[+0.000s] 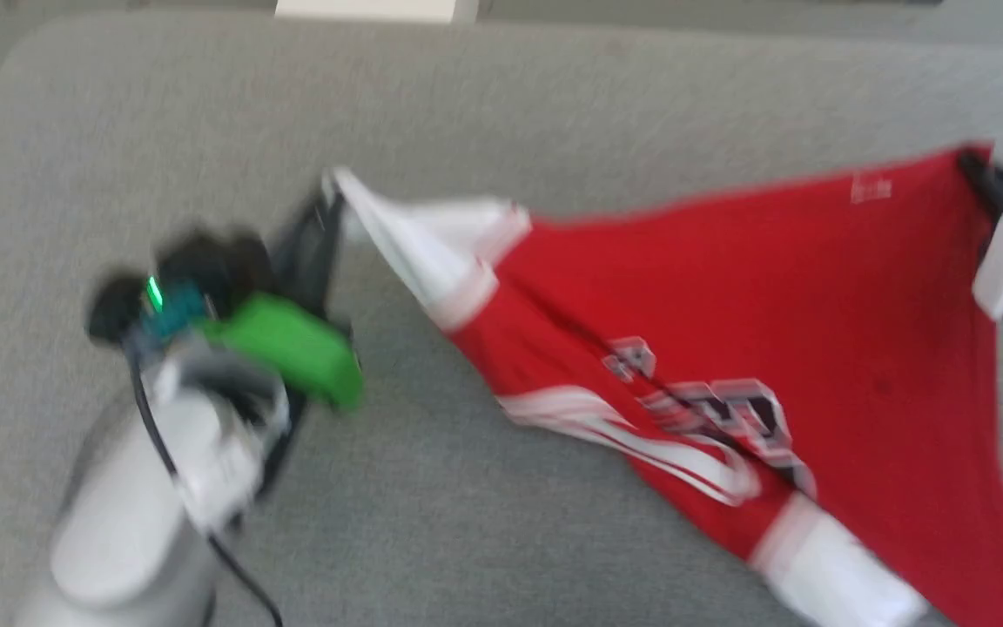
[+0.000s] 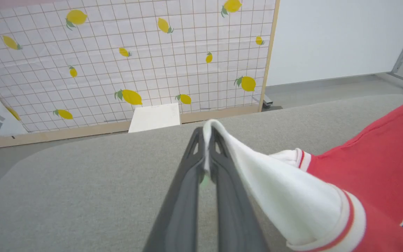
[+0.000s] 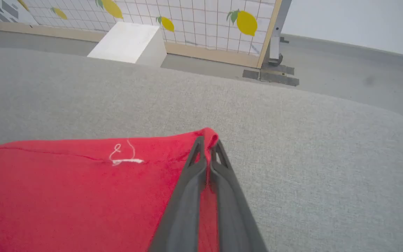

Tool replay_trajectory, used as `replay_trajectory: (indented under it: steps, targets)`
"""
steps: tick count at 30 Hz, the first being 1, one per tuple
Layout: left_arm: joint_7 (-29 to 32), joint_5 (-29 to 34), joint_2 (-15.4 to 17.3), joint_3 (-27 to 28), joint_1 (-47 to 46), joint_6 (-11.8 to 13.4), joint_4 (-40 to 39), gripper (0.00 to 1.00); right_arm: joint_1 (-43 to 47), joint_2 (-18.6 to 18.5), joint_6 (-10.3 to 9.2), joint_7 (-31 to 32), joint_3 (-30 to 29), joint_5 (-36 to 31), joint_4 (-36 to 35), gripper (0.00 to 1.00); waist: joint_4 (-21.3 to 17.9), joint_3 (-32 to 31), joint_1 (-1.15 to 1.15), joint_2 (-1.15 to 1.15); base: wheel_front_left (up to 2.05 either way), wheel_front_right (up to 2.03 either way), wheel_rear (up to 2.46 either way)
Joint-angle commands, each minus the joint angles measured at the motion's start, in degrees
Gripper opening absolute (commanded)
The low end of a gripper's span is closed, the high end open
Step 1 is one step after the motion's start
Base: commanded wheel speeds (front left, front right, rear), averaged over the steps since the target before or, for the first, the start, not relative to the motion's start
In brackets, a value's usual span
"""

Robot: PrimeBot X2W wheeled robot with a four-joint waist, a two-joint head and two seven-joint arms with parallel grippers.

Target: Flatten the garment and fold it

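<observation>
The garment [image 1: 754, 322], a red jersey T-shirt with white sleeves and striped trim, hangs stretched between my two grippers above the grey cushion [image 1: 501, 104]. My left gripper [image 1: 330, 190] is shut on the tip of a white sleeve [image 2: 275, 189]. In the left wrist view my left gripper [image 2: 206, 131] pinches that sleeve's edge. My right gripper [image 1: 972, 165] is shut on a red hem corner beside the small white logo [image 1: 870, 187]. The right wrist view shows my right gripper [image 3: 206, 141] clamping the red corner of the garment [image 3: 65, 189], with the logo [image 3: 124, 155] just left of it.
The grey cushion [image 3: 327, 157] spreads wide around the shirt, with a rounded far edge. Beyond it stand a white box [image 2: 155, 117] on the floor, a lemon-print grid panel [image 2: 124, 59] and a white board [image 2: 341, 35] on castors.
</observation>
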Motion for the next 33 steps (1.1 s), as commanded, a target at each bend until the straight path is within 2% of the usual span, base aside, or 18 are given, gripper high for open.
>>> replay_trajectory:
  steps: [1,8,13,23,33]
  targets:
    - [0.7,0.0,0.5,0.6,-3.9,-0.8,1.0,0.0,-2.5,0.6,-0.08,-1.2,-0.2,-0.7,-0.1,0.0,-4.5,-6.4,0.0,0.0,0.0,0.0,0.0]
    - [5.6,-1.3,1.2,2.2,-19.6,-4.9,7.7,0.0,-10.8,2.7,-0.08,-4.3,1.1,-3.3,2.5,0.0,-7.2,-10.6,0.0,0.0,0.0,0.0,0.0]
    - [9.1,-0.9,2.4,2.3,-29.1,-7.4,12.1,0.0,-18.1,4.0,-0.08,-6.0,4.2,-5.1,5.5,0.0,-8.8,-12.5,0.0,0.0,0.0,0.0,0.0]
    - [15.7,0.8,4.9,1.6,-42.8,-10.4,15.8,0.0,-29.9,4.7,-0.08,-6.6,8.8,-5.5,10.7,0.0,-10.4,-13.6,0.0,0.0,0.0,0.0,0.0]
    - [21.9,-1.5,4.2,1.0,-48.0,-11.4,14.8,0.0,-34.4,3.0,-0.08,-3.3,12.1,-3.1,11.0,0.0,-11.2,-10.9,0.0,0.0,0.0,0.0,0.0]
